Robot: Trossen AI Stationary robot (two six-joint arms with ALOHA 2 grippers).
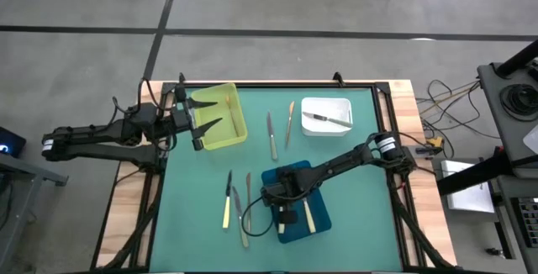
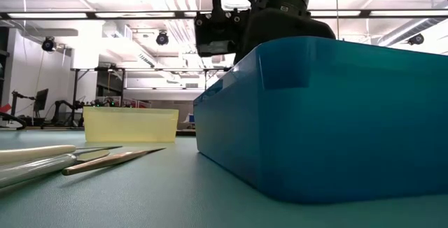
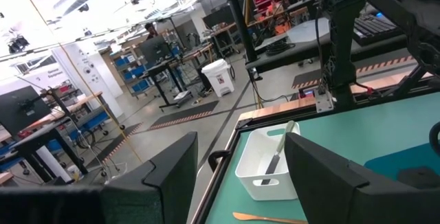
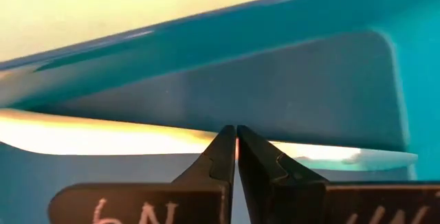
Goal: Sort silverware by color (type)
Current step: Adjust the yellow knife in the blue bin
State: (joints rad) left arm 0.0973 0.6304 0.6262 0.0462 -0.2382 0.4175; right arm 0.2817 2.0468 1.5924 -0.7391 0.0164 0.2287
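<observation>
Room: workshop hall with bright ceiling lights, desks and shelving beyond the table.
Table [image 1: 193, 215]: green mat in a dark frame on a wooden top.
Left arm: reaches in from the left side and hangs over the yellow tray.
Right arm: comes in from the right edge and slants down to the blue tray.
Blue tray [image 1: 315, 215]: near the front middle of the mat; in the low view its wall fills the right half.
Yellow tray [image 1: 229, 118]: at the back left of the mat; I cannot tell whether anything lies inside.
White tray [image 1: 338, 108]: at the back right, with one grey knife [image 1: 326, 120] lying in it.
Left claw [image 1: 205, 121]: fingers half open, grasping nothing, above the yellow tray.
Right claw [image 1: 284, 217]: down inside the blue tray, fingertips pressed together on a cream-handled knife [image 4: 103, 136] that lies flat on the tray floor.
Second cream-handled knife [image 1: 308, 216]: lies in the blue tray just beside the right claw.
Back pair: a silver knife [image 1: 271, 135] and a gold utensil [image 1: 289, 123] lie side by side, slightly apart, between the yellow and white trays.
Front group: a cream-handled knife [image 1: 227, 200], a grey knife [image 1: 239, 215] and a thin gold utensil [image 1: 249, 192] lie close together on the mat left of the blue tray.
</observation>
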